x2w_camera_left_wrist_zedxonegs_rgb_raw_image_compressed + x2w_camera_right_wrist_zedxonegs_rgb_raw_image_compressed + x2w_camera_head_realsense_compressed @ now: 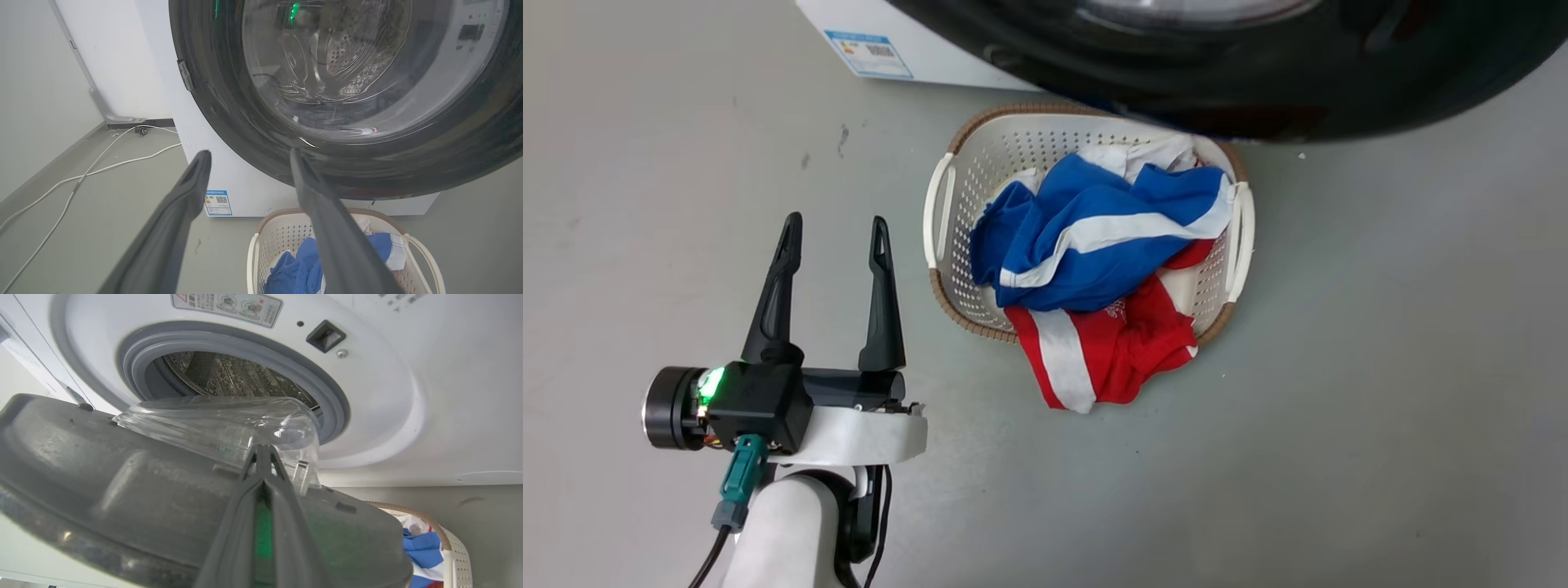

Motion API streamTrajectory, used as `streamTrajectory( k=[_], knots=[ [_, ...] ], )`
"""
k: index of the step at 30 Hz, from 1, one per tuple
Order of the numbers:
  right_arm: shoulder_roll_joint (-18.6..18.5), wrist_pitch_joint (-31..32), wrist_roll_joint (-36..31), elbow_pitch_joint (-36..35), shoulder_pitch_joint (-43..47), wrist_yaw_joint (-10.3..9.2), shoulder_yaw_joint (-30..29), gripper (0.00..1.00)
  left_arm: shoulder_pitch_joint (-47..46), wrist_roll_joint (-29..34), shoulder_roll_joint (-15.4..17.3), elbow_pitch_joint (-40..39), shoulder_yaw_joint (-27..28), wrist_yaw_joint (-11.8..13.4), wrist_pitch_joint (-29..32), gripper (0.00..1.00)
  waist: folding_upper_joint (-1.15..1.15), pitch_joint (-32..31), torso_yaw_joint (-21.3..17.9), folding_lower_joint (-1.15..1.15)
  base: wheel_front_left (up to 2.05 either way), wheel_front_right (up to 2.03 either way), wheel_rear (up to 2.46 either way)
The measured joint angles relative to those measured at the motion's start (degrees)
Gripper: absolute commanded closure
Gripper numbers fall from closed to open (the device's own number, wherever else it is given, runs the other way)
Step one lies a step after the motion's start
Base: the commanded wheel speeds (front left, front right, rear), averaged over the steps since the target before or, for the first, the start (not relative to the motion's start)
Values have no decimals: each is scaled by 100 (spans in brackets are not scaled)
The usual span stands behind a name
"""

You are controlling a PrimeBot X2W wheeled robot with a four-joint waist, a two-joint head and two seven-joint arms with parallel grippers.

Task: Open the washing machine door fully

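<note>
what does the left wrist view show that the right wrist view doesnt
Left wrist view: the glossy outer face of the washing machine door, the open left pincer in front of it, and white cables on the floor. Right wrist view: the door's grey inner side, the shut right pincer over it, and the steel drum inside its rubber ring. Shared: the white basket with blue cloth.

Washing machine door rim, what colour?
The washing machine door has a glossy black rim; the left wrist view shows it best.
</note>
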Motion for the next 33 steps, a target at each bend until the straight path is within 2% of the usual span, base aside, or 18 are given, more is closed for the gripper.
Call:
streamTrajectory(
  k=[6,11,20,33],
  knots=[
    [151,46,175,-647,829,-24,118,100,130,46,1,35,54,-48,0,0,0,-263,-98,0,0,0,0],
    [455,104,356,-1280,1475,5,341,100,274,80,2,49,105,-79,0,0,0,-484,-138,0,0,0,0],
    [560,108,485,-2259,2629,4,591,100,470,120,-2,71,153,-104,0,0,0,-813,-165,0,0,0,0],
    [1039,11,592,-2733,3666,4,1210,100,627,158,0,170,149,-134,0,0,0,-1210,-131,0,0,0,0]
  ],
)
